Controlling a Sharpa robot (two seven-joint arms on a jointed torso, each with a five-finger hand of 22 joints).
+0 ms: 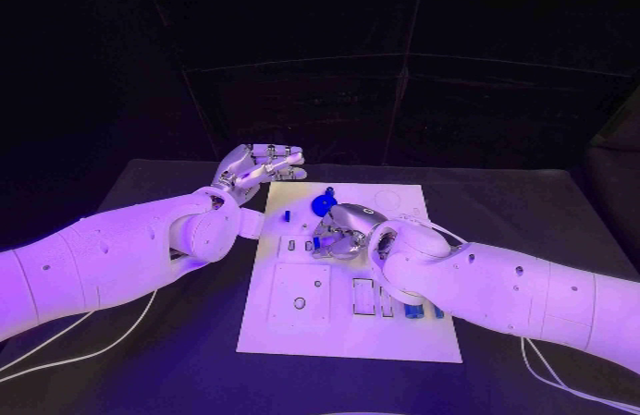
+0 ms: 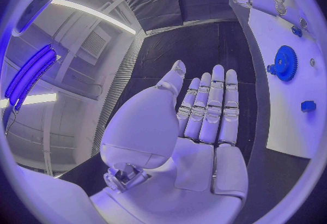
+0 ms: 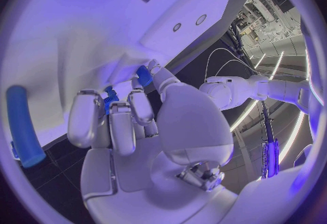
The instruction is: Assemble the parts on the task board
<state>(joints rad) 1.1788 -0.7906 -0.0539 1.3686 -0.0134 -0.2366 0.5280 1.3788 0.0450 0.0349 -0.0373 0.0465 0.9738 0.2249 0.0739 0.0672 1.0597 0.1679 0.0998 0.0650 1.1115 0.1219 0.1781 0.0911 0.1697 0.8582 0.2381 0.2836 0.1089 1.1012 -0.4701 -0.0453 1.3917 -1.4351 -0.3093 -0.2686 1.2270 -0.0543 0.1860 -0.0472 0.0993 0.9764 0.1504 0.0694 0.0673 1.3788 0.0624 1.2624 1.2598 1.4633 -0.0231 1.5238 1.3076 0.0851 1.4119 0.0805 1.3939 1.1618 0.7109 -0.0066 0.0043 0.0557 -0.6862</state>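
Observation:
The white task board (image 1: pixel 350 286) lies in the middle of the black table. My right hand (image 1: pixel 344 231) is held over the board's middle, fingers curled down. In the right wrist view my right hand (image 3: pixel 129 126) pinches a small blue part (image 3: pixel 144 75) between thumb and fingers. A blue gear (image 1: pixel 325 202) stands just beyond that hand, and a small blue part (image 1: pixel 284 215) lies to its left. My left hand (image 1: pixel 260 167) hovers by the board's far left corner, fingers straight and apart, palm bare (image 2: pixel 204 126). The left wrist view also shows the gear (image 2: pixel 283 63) and a small part (image 2: pixel 308 106).
Several blue pieces (image 1: pixel 413 311) are beside slots near the board's right side, under my right forearm. A long blue peg (image 3: pixel 24 126) shows near the board's edge in the right wrist view. White cables (image 1: pixel 80 341) trail over the table at both near corners.

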